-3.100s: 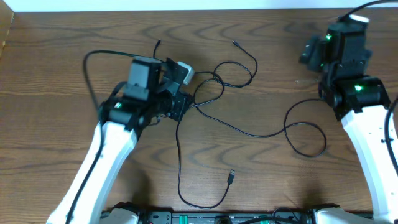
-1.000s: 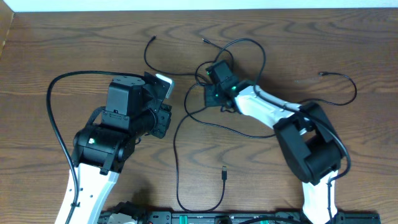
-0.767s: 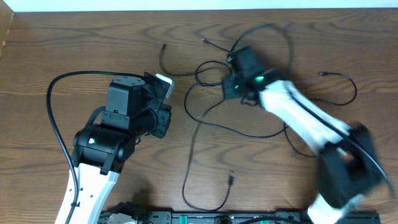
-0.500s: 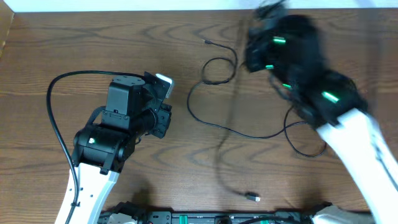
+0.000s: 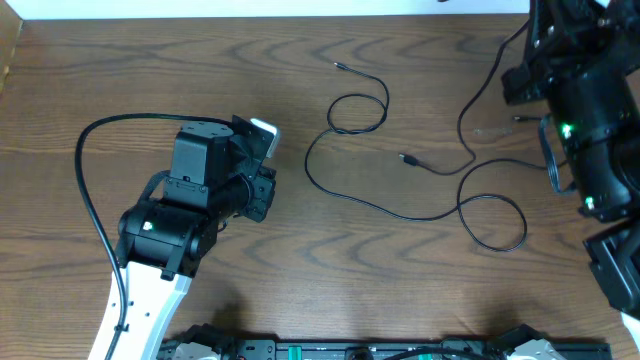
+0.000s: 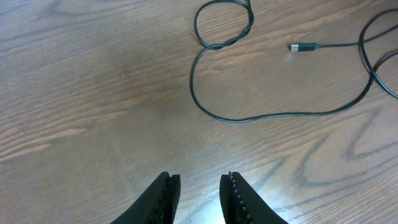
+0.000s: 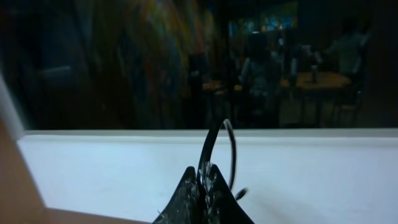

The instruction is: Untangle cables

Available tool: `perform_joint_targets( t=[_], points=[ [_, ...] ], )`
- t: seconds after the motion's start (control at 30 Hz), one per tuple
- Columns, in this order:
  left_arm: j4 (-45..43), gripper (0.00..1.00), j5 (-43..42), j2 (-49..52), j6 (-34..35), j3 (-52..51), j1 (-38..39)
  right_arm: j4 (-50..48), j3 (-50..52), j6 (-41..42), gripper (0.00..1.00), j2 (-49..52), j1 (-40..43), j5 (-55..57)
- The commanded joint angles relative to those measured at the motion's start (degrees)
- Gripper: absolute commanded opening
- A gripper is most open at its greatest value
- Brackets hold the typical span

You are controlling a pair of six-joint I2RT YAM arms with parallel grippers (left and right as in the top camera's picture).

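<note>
Overhead: thin cables lie loose on the tabletop, from its middle toward the right edge, with one loop near the back. The left gripper sits left of them, slightly open and empty. In the right wrist view, the right gripper is above the tabletop, pinched tight on a cable.
</note>
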State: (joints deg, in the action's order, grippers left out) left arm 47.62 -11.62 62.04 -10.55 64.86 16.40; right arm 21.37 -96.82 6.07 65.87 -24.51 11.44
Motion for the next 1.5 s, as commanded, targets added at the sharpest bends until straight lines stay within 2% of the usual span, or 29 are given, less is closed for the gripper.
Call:
perform_joint_targets(
  t=[0.0, 0.1, 0.4, 0.53, 0.83, 1.07, 1.27, 1.47],
  points=[
    [0.1, 0.28, 0.8, 0.9, -0.3, 0.1, 0.0, -2.7, -0.1, -1.9, 0.01, 1.0, 4.3, 4.9],
    [0.1, 0.28, 0.8, 2.3, -0.3, 0.1, 0.0, -7.3, -0.1, -2.4, 0.01, 2.7, 10.5, 10.8],
    [0.1, 0.27, 0.7, 6.3, -0.3, 0.1, 0.0, -24.7, -0.1, -3.6, 0.01, 10.2, 29.7, 10.9],
    [0.1, 0.26, 0.7, 6.7, -0.1, 0.1, 0.0, -27.6, -0.1, -3.6, 0.01, 13.8, 39.5, 10.9],
    [1.2, 0.26, 0.7, 6.7, -0.1, 0.1, 0.0, -23.0, -0.1, -3.6, 0.01, 20.7, 54.2, 10.5],
    [1.2, 0.26, 0.7, 6.7, -0.1, 0.1, 0.0, -12.0, -0.1, -2.8, 0.01, 26.1, 61.6, 6.4],
    [1.6, 0.26, 0.7, 6.7, -0.1, 0.1, 0.0, -2.5, -0.1, 2.7, 0.01, 32.1, 65.6, 6.4],
    [2.5, 0.26, 0.7, 6.7, -0.1, 0.1, 0.0, 8.3, -0.1, 18.5, 0.01, 36.6, 70.6, 6.4]
  ],
)
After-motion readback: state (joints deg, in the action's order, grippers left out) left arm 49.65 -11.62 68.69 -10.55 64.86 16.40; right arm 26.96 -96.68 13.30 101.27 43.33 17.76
